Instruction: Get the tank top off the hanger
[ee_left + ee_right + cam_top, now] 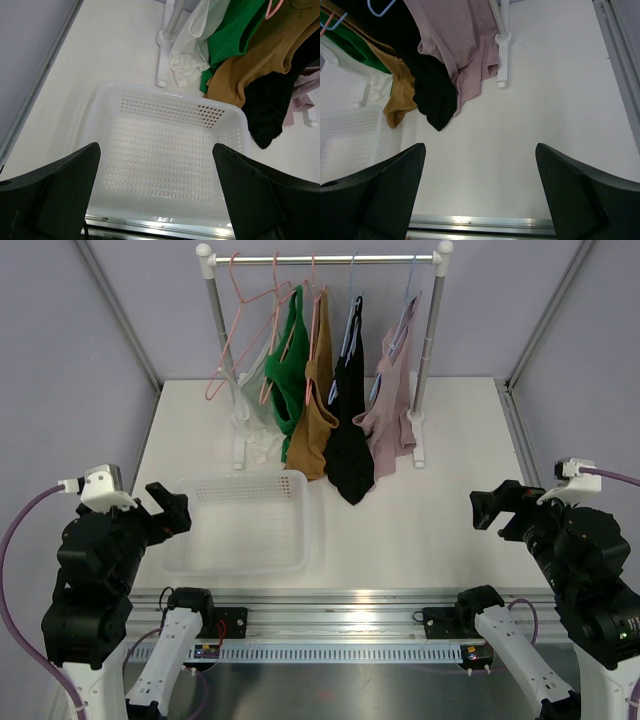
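Hanging from rack rail (pixel 390 257): five tank tops (pixel 350 435)

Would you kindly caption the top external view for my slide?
The left gripper and right gripper wait open before a rack of five hung tank tops, white basket in front.

- A white perforated basket (pixel 245 525) is sitting open side up on the near left of the table (pixel 420 530).
- A clothes rack (pixel 430 335) is standing at the far middle, just beyond the basket.
- A metal rail (pixel 340 625) is running along the near edge.
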`<move>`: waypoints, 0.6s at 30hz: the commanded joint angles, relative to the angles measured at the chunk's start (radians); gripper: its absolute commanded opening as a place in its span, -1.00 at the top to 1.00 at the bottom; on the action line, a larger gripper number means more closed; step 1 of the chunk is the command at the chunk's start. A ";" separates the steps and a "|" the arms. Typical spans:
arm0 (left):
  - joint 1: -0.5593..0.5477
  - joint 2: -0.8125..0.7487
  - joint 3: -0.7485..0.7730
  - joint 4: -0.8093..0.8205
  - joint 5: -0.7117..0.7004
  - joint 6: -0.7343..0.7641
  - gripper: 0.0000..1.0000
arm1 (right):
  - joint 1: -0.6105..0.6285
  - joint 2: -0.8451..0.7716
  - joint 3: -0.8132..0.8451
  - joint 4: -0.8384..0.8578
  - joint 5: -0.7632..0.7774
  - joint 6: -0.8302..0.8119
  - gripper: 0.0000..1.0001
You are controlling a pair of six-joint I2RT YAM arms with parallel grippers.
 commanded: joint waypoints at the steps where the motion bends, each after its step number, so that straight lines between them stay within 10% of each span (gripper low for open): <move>1: -0.004 0.062 0.080 0.056 -0.038 -0.004 -0.98 | 0.011 -0.008 -0.012 0.038 -0.031 0.001 -0.99; 18: -0.004 0.688 0.537 0.373 0.141 0.054 -0.98 | 0.009 -0.054 -0.114 0.159 -0.421 0.073 -0.99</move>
